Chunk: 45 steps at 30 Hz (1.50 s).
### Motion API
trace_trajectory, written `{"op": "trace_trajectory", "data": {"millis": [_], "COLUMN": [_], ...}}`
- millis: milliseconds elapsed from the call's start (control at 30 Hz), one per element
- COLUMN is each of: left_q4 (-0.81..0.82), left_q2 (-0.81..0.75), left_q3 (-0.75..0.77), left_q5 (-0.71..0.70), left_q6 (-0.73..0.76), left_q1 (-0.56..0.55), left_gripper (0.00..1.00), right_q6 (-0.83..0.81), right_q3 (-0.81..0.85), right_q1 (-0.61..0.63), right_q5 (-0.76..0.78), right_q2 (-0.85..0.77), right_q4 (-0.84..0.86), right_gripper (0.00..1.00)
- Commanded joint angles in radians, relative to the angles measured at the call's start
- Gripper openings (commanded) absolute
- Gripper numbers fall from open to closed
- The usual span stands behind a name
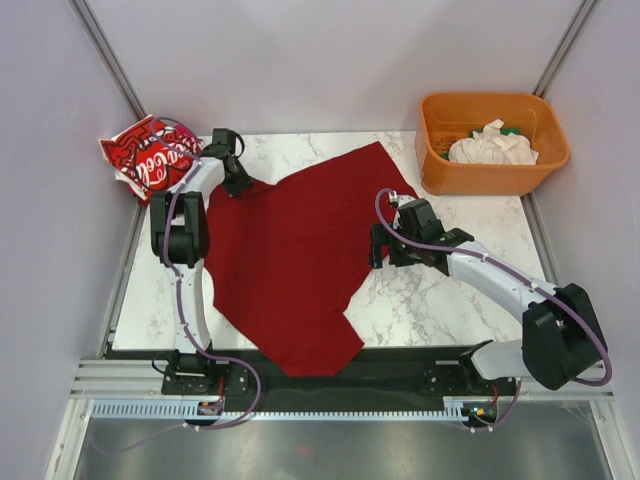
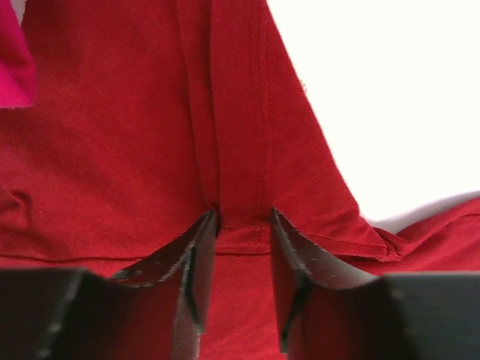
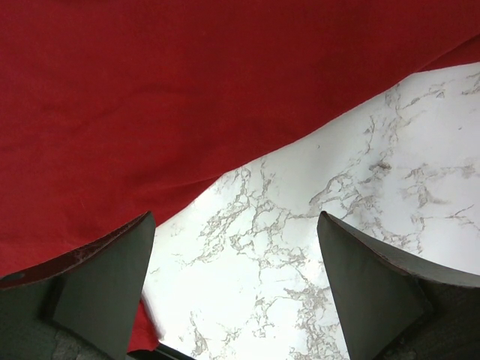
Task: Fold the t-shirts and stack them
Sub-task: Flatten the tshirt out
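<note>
Black fingers [image 2: 191, 270] of the left gripper [image 2: 241, 217] fill the bottom of my left wrist view. They are half parted, with their tips planted on either side of a stitched seam of the plain dark red cloth t-shirt [image 1: 290, 260]. I cannot tell whether they pinch the cloth.

From above, I see that gripper at the shirt's upper left edge. The shirt lies spread and rumpled across the middle of the white marble-patterned table [image 1: 420, 300], its lower tip hanging over the near edge. A corner of magenta cloth [image 2: 15, 60] shows at the upper left of the left wrist view.

The right gripper [image 3: 236, 216] is spread wide and holds nothing. It sits over bare marble at the shirt's right edge, one finger above the hem.

A bright red t-shirt with white lettering [image 1: 150, 155] lies folded at the table's upper left corner. At upper right, an orange plastic tub [image 1: 490, 185] holds a crumpled white t-shirt [image 1: 490, 148].
</note>
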Motion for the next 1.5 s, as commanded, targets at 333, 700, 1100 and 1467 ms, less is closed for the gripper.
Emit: {"op": "trace_trajectory", "data": {"millis": [333,700,1100,1467], "left_q4": [0.027,0.024,0.021,0.019], "left_q2": [0.011,-0.029,-0.088,-0.07], "left_q3": [0.036,0.072,0.076,0.112], "left_q5": [-0.004,-0.011,-0.014,-0.003], "left_q6": [-0.015,0.003,0.006,0.011], "left_q1": [0.002,0.002,0.002,0.002], "left_gripper": [0.04,0.09,0.16,0.05], "right_q6": [-0.023,-0.026,-0.028,-0.028], "right_q3": [-0.015,-0.014,-0.017,-0.02], "right_q1": [0.006,0.005,0.006,0.006], "right_q5": [0.024,0.021,0.018,0.015], "right_q2": [0.007,0.018,0.028,0.032], "right_q4": [0.005,0.005,0.009,0.012], "right_gripper": [0.98,0.98,0.98,0.98]}}
